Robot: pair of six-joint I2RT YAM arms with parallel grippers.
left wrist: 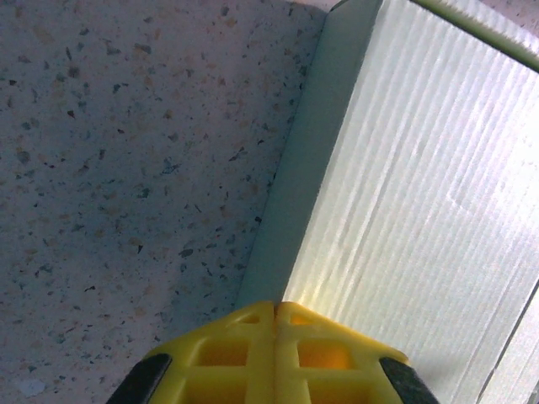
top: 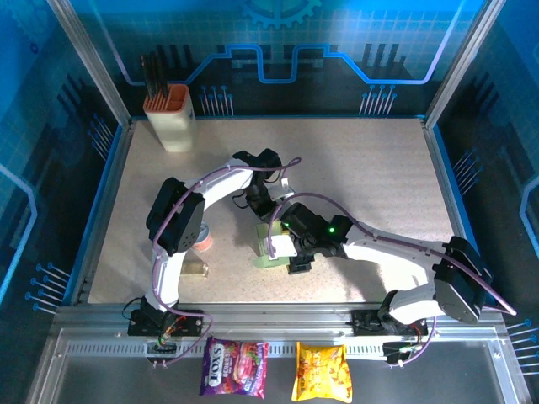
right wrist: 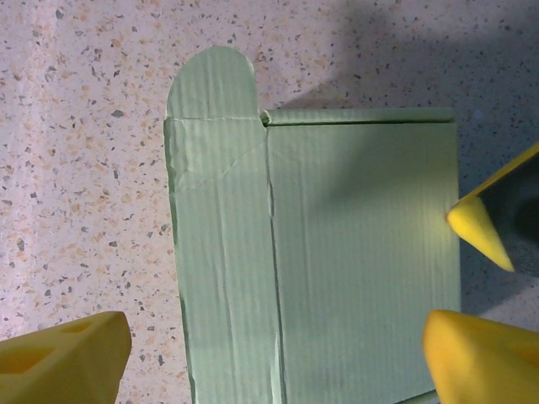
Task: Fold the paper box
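right gripper, fingers wide apart, straddles the box, long axis 12 to 6; left gripper, fingers together, meets its edge, box toward 1 o'clock.

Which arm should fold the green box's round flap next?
Probably right. The right gripper hangs open across the box, with the round flap just ahead. The left gripper is shut at the box's edge, apparently holding it.

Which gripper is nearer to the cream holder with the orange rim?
Left. The left gripper is right of the holder, toward the bases; the right gripper is farther that way, over the paper box.
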